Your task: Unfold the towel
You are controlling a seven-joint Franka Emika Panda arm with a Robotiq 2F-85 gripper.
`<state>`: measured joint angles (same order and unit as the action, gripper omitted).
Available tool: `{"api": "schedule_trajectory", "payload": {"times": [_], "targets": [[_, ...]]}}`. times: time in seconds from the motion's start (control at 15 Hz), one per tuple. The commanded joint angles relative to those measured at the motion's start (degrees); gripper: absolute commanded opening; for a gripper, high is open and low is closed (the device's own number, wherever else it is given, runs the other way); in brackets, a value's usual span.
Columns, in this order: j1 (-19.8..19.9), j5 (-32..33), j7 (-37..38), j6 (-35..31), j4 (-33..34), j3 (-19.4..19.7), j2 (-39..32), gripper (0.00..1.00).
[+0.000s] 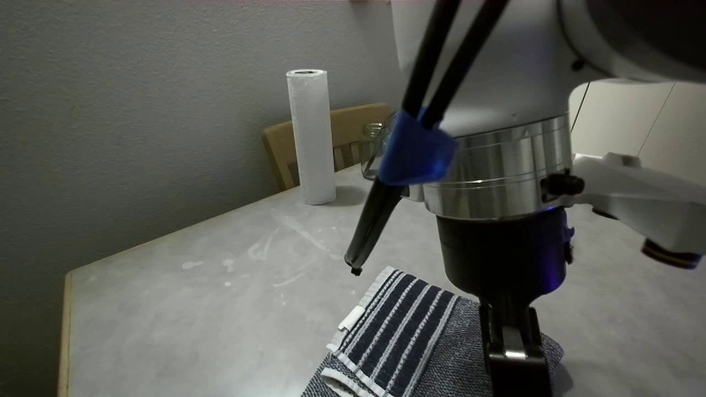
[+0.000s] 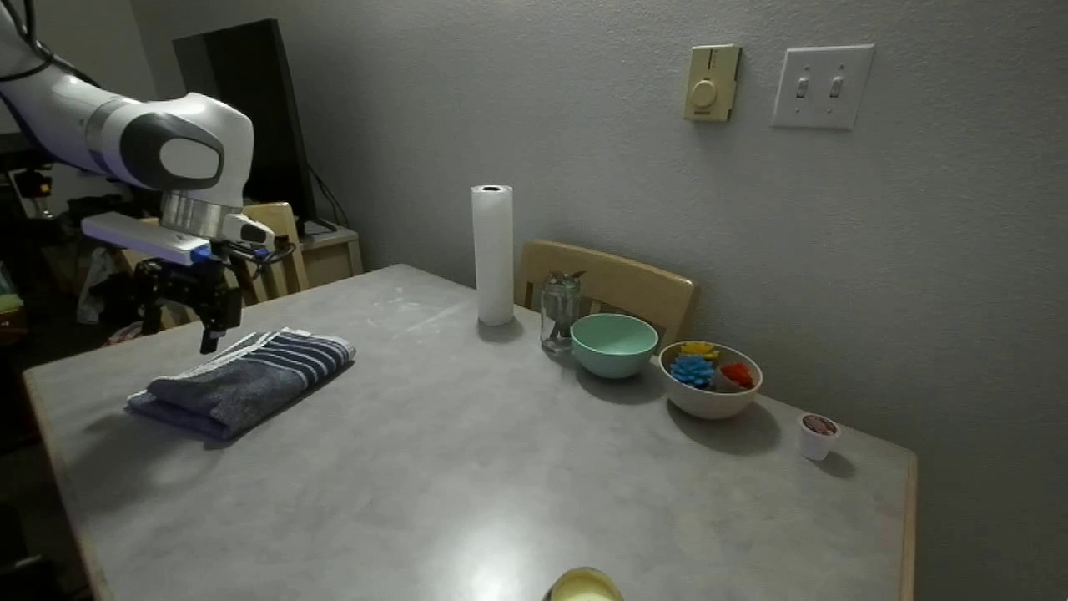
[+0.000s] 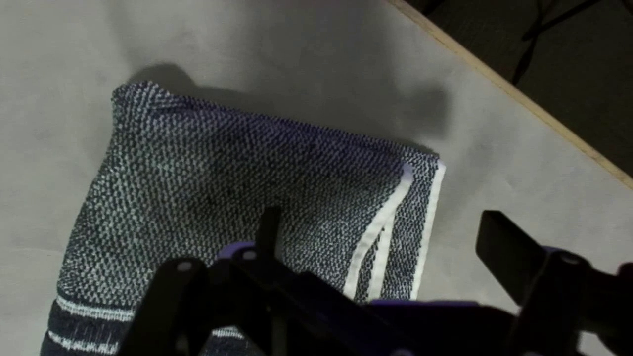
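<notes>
The towel (image 2: 238,392) lies folded in layers on the table, dark grey-blue with a pale hem and a striped side. It also shows in an exterior view (image 1: 408,325), partly cut off by the frame. In the wrist view the towel (image 3: 207,168) has loose hem edges at its right side, lying one over another. My gripper (image 2: 181,330) is open and empty above the towel's edge. In the wrist view the gripper (image 3: 381,217) has one finger over the towel and one over bare table past the hem. The gripper also shows from one side in an exterior view (image 1: 515,353).
A white paper-towel roll (image 2: 493,259) stands by the wall. A glass jar (image 2: 559,313), a green bowl (image 2: 614,346), a pale bowl (image 2: 709,405) with colored pieces and a small cup (image 2: 816,438) stand along the far edge. The table edge (image 3: 519,96) runs near the towel.
</notes>
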<state>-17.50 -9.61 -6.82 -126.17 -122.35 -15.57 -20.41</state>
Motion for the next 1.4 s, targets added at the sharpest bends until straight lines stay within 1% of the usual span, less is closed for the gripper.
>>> {"api": "schedule_trajectory", "payload": {"times": [0.0, 0.27, 0.47, 0.73, 0.8, 1.0, 1.07, 1.13, 1.33], "targets": [[0.51, 1.84, -0.08, 2.12, 2.82, -0.17, -2.6, 1.0], [0.41, 4.79, -0.04, 4.69, 6.34, 0.46, -4.93, 1.0], [0.0, 7.38, 0.0, 7.65, 10.56, 0.81, -7.37, 1.0], [-0.32, 9.07, -1.07, 11.6, 16.7, 0.7, -11.19, 1.0], [0.04, 7.85, -0.19, 8.51, 12.81, 0.38, -8.49, 1.0], [-0.01, 7.91, -0.18, 8.77, 13.59, 0.36, -9.11, 1.0], [-0.63, 7.78, 1.15, 9.41, 13.17, 0.15, -8.52, 1.0], [-2.04, 8.82, 4.25, 8.02, 13.16, 0.64, -8.97, 1.0], [-4.63, 8.9, 10.59, 6.04, 15.76, 0.82, -11.85, 1.0]]}}
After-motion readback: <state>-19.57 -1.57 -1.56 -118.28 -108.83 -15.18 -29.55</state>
